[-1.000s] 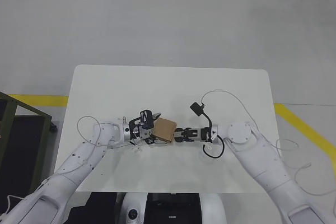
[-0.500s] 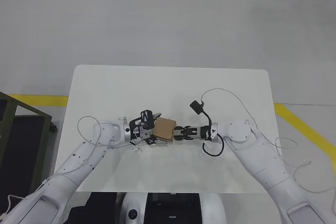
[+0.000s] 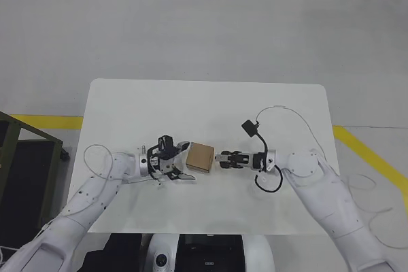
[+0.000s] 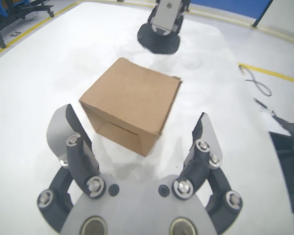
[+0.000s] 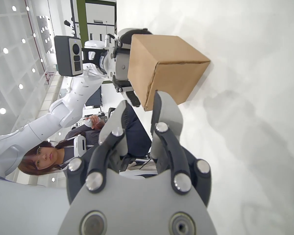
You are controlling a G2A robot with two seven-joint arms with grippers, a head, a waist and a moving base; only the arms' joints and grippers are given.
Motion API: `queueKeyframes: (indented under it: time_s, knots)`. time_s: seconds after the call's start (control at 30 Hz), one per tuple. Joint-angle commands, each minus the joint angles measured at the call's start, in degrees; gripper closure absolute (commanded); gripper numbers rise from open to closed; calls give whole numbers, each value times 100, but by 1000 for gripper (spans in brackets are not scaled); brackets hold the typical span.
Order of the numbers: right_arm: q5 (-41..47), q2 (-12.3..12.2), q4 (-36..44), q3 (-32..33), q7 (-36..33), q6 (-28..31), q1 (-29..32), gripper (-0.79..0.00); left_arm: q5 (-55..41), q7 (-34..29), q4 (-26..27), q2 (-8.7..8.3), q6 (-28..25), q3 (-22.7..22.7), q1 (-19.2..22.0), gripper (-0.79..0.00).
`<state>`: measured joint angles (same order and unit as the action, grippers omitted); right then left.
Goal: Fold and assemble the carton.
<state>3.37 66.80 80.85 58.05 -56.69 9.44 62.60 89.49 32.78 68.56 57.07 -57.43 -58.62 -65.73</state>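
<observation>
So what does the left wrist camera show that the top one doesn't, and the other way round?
Left wrist view: the carton's open end, its inside in view, facing the left gripper, whose fingers stand wide apart. Top view: the whole white table and a cable looping over it. Both: the carton standing free on the table between the left gripper and the right gripper, touched by neither.

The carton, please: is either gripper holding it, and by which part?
Nothing is held: the carton stands free on the table between the open left gripper and the right gripper.
</observation>
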Motion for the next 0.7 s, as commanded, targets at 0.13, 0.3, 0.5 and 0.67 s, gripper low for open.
queueKeyframes:
  time_s: [0.13, 0.3, 0.5, 0.67]
  knots:
    - [-229, -42, 527, -2, 0, -209, 155, -785, 222, 691, -20, -214, -27, -483, -328, -785]
    - [-387, -66, 954, -56, -80, -326, 243, -785, 253, 1120, 62, -383, 180, -1023, -600, -785]
    - [-637, -93, 1307, -84, -56, -497, 298, -785, 50, 1039, 273, -523, 499, -1683, -721, -785]
    - [-848, -111, 1550, -130, -26, -655, 345, -785, -170, 480, 707, -607, 814, -2214, -804, -785]
